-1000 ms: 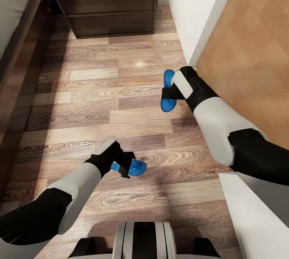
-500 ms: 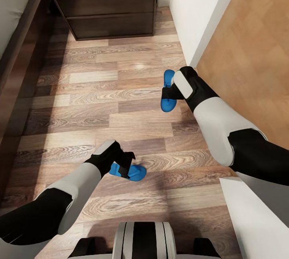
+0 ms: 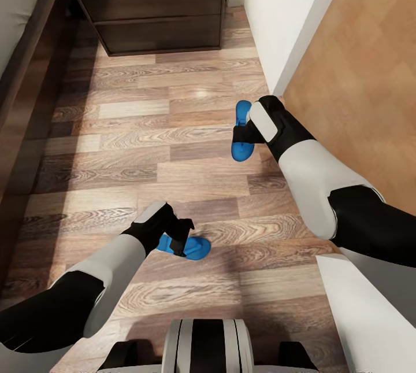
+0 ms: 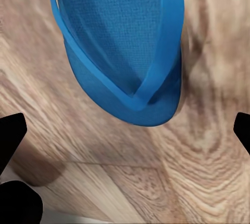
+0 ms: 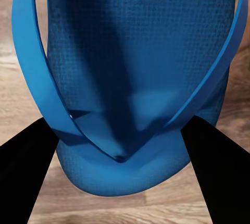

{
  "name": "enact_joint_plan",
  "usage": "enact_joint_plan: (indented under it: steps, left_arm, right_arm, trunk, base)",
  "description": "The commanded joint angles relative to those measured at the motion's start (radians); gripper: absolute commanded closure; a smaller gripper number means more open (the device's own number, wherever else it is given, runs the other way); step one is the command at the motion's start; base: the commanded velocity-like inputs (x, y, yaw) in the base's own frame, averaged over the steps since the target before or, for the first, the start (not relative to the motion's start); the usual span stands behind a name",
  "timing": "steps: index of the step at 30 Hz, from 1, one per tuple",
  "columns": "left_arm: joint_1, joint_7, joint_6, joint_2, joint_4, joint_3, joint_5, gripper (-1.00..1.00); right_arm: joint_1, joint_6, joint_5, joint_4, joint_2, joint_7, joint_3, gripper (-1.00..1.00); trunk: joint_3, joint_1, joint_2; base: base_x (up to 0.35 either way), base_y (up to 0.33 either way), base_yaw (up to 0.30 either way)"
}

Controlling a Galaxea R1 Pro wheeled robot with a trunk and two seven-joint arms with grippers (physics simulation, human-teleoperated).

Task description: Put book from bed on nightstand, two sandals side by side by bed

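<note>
One sandal held by the right arm, the other still on the floor. Left tool (image 3: 184, 238) low centre of the head view, open above a blue flip-flop (image 3: 193, 244); in the left wrist view that sandal (image 4: 125, 47) lies flat on the planks, dark fingers (image 4: 13, 130) at the frame edges. Right tool (image 3: 242, 130) mid-right, gripping the second flip-flop (image 3: 242, 144); fingers (image 5: 28, 169) clamped near the toe strap of the sandal (image 5: 130, 78). Likely step: lowering the left tool to grasp its sandal, before carrying the pair toward the bed (image 3: 26, 55) at left edge. Best set down soles flat, toes aligned, parallel, just beside the frame. Wood-plank floor (image 3: 144, 147), glossy patch. Nightstand (image 3: 153, 8) upper centre; white wall (image 3: 283, 8) right. Book not sighted.
</note>
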Motion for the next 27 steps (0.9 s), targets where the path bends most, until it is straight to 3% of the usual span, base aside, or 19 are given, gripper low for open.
enact_joint_plan:
  steps: [1, 7, 27]
  left_arm:
    - [-0.001, 0.004, 0.009, 0.001, -0.001, -0.006, -0.002, -1.00]
    - [-0.001, 0.004, 0.009, 0.001, -0.001, -0.005, -0.003, -1.00]
    - [-0.001, -0.036, 0.013, 0.001, -0.001, -0.004, -0.005, -1.00]
  right_arm:
    - [-0.001, 0.002, -0.010, -0.001, -0.001, -0.008, 0.006, 1.00]
    - [-0.001, 0.002, -0.010, -0.001, -0.001, -0.008, 0.006, 1.00]
    - [-0.001, 0.002, -0.010, -0.001, 0.000, -0.008, 0.006, 1.00]
  trunk:
    - [-0.004, 0.000, -0.001]
    - [-0.028, 0.003, -0.002]
    - [-0.028, 0.003, -0.002]
  base:
    - [0.000, 0.000, 0.000]
    - [0.000, 0.000, 0.000]
    - [0.000, 0.000, 0.000]
